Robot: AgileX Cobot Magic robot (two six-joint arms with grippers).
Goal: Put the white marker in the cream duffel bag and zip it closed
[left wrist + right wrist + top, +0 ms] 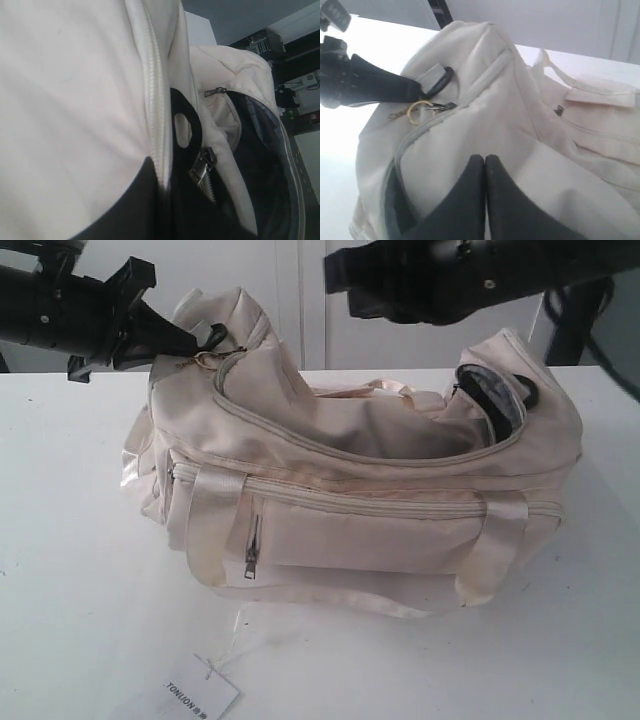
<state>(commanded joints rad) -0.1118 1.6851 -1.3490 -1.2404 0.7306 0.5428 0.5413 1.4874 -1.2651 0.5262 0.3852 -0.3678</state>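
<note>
The soft cream fabric duffel bag (380, 530) sagged limp at the middle of the white table (80, 590), so its gold ring pull (420, 111) looked the firmest hold. The left claw (198, 342) seemed pinched on the bag's end. The right claw (485, 160) was closed and empty.

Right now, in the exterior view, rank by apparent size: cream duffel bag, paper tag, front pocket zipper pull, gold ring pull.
1. cream duffel bag
2. paper tag
3. front pocket zipper pull and gold ring pull: both small, too alike to rank.

Cream cloth duffel bag (400, 525), glossy satin straps (212, 515)
</note>
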